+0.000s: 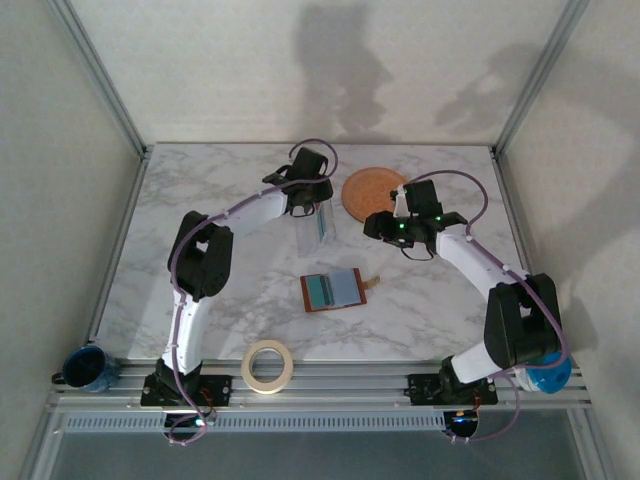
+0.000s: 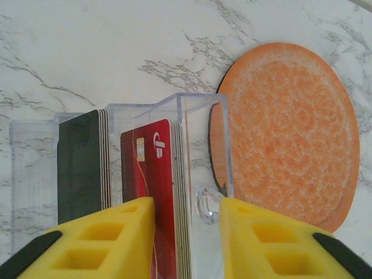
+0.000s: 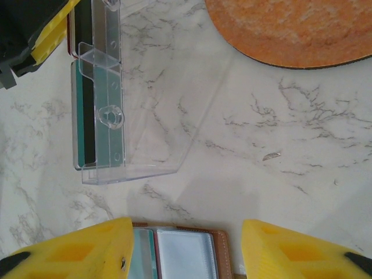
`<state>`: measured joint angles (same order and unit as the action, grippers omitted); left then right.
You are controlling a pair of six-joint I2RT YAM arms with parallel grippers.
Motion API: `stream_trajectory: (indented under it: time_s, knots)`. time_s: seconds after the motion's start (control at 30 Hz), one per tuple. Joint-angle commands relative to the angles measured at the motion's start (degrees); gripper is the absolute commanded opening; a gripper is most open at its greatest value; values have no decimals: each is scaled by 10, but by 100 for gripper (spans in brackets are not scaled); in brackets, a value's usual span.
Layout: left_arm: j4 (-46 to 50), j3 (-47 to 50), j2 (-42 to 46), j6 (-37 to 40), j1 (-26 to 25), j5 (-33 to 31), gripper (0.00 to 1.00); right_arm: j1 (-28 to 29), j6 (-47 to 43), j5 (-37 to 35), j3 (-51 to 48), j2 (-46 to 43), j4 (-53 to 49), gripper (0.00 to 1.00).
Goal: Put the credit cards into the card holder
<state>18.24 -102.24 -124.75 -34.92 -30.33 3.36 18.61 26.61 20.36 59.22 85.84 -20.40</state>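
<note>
A clear plastic case (image 2: 200,145) holds upright credit cards: a red stack (image 2: 152,174) and a dark stack (image 2: 81,168). My left gripper (image 2: 187,232) reaches into it. Its jaws are partly closed and still apart; the left finger lies against the red card's face, and the right one is by the clear wall, with a gap to the stack. The card holder (image 1: 330,291), a brown wallet, lies open mid-table with a teal card (image 1: 318,291) and a pale blue-grey card (image 1: 346,288) in it. My right gripper (image 3: 187,244) hangs open and empty beyond the card holder's far edge (image 3: 218,256).
A round orange mat (image 1: 372,188) lies just right of the clear case (image 1: 318,230). On the front rail sit a tape roll (image 1: 267,365) and a blue mug (image 1: 88,368). The frame posts stand at the back corners.
</note>
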Motion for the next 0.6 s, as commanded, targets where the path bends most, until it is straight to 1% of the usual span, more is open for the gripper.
stream_trajectory:
  time_s: [0.0, 0.13, 0.5, 0.57]
  knots:
    - [-4, -6, 15, 11, -9, -3, 30, -3, -5, 11, 0, 9, -7, 52]
    - [-1, -8, 17, 14, -10, -2, 24, -3, -5, 12, -2, 12, -7, 52]
    - [11, -9, 27, 20, -13, -14, 23, -3, -5, 23, 5, 29, -9, 52]
    - [11, -9, 28, 22, -12, -14, 21, -3, -5, 23, 5, 32, -9, 52]
